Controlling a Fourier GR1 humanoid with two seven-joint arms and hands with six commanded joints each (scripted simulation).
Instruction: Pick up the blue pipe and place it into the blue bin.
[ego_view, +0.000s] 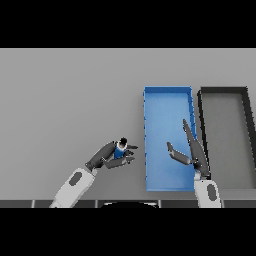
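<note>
Closest to me, the left hand (111, 154), dark-fingered at the end of its white and grey arm, is out over the flat grey table (65, 100). Its fingers and thumb are curled round the short blue pipe with a dark end (120, 149); the pipe sits in the crook of those fingers, its dark end poking up past them on the far side. I cannot tell whether it touches the table beneath.

Just beyond those fingertips, to the right, is the near-left edge of the shallow rectangular blue bin (167, 90), so the pipe is beside the bin, not in it.

The right hand (192, 150) is over the near right part of the bin. Its fingers are straight and spread from the thumb, holding nothing; the long fingers point away along the bin's right wall and the thumb reaches left over the blue floor.

Right of those fingers, just beside the blue bin, stands a dark grey rectangular tray with black walls (223, 90), running back about as far as the bin does.
</note>
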